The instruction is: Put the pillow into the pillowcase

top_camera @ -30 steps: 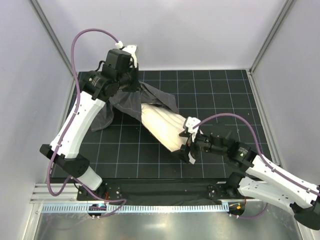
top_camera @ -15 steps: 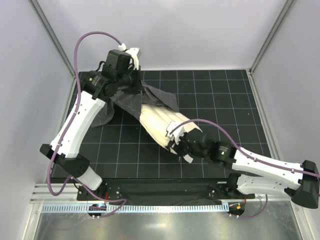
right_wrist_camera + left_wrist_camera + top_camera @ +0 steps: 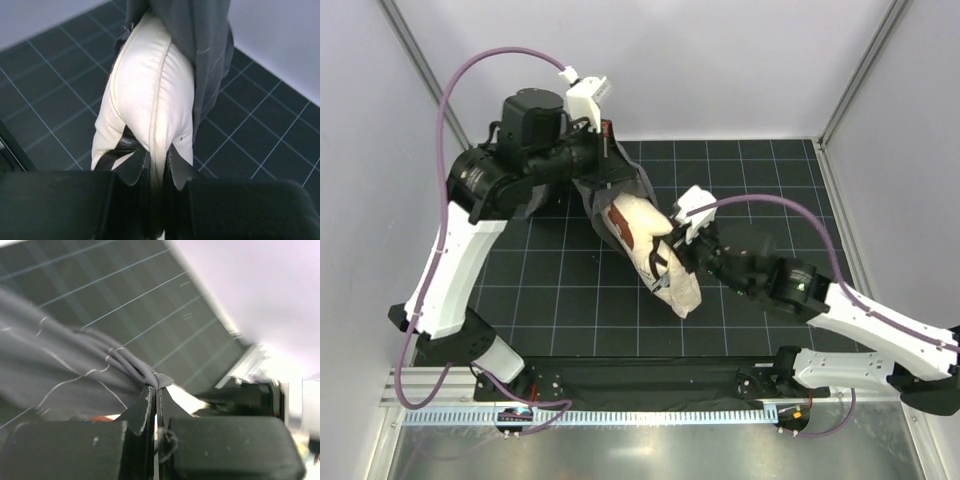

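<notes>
Left pincer (image 3: 156,390) is clamped on a bunched edge of the pillowcase (image 3: 65,375), holding it lifted over the back of the mat (image 3: 770,180). Your right pincer (image 3: 157,157) is pinched on the seam of the pillow (image 3: 150,95), mid-table, and the pillow's far end looks tucked under the grey fabric. Hold that case high and taut, then drive the pillow in along its length, not sideways, so the cloth doesn't bunch. Count: one pillow, one pillowcase, two pincers, both gripping.
</notes>
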